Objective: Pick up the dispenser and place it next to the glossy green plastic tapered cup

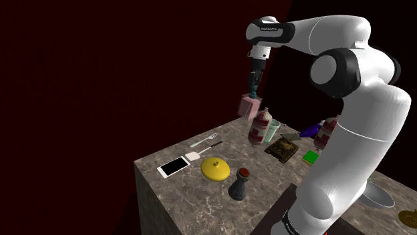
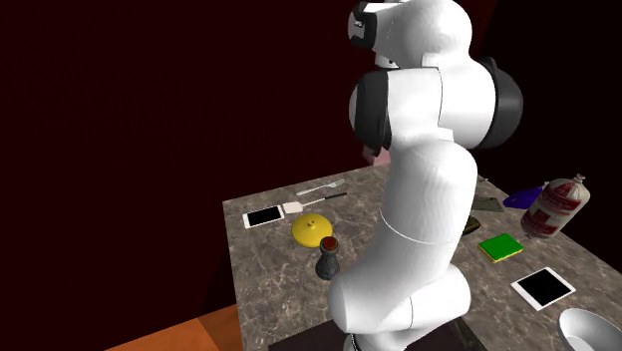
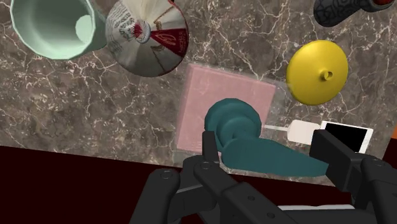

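Dispenser (image 1: 250, 107), where is it?

Hanging under the gripper (image 1: 254, 83) over the far edge of the table (image 1: 264, 175), pink square body below, teal pump (image 3: 235, 121) on top. Whether its base touches the table I cannot tell.

And the claw?

Narrowed onto the pump: in the wrist view the black fingers (image 3: 336, 158) press its head and spout from both sides.

The cup (image 1: 272, 131)?

Pale green, upright, at about five o'clock from the dispenser in the shoulder view, just beside a red-and-white bottle (image 1: 259, 127) that stands between the two.

Anything else nearby?

A yellow lid (image 1: 216, 168) at seven o'clock from the dispenser, well apart, and a phone (image 1: 174, 167) at nine o'clock from the lid, near the table's corner.

And in the second exterior view?

The white arm (image 2: 419, 199) rises in the middle; lid and phone lie at about ten o'clock from its lower part, the phone beyond the lid.
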